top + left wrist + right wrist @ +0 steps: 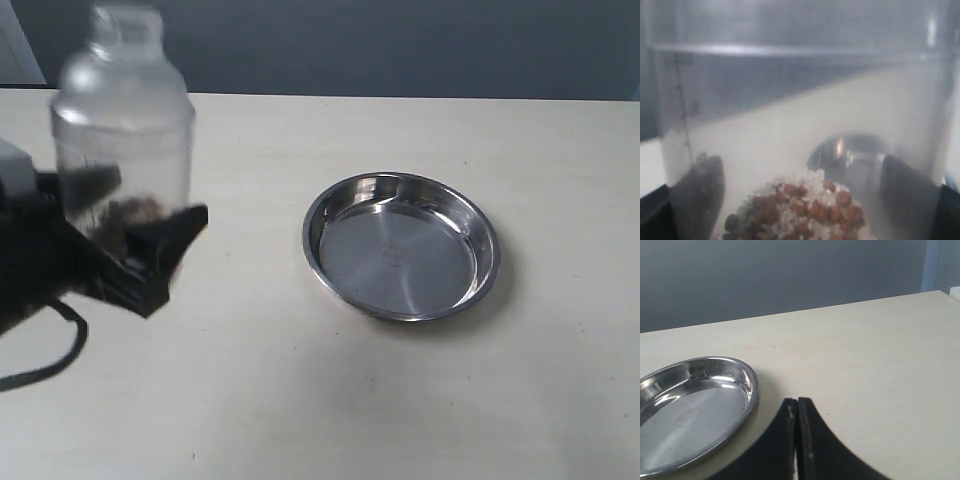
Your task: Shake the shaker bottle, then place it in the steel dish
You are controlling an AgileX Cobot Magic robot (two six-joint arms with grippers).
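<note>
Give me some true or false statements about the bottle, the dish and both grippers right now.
1. The left gripper has its jaws on opposite sides of the shaker bottle. True.
2. The shaker bottle stands in the steel dish. False: the dish is empty, and the bottle is in the left gripper, off to the dish's left in the exterior view.
3. The right gripper has its jaws wide open. False: they are pressed together on nothing.
4. Brown and pale granules lie inside the bottle. True.
5. The steel dish lies upside down. False: its hollow faces up.
</note>
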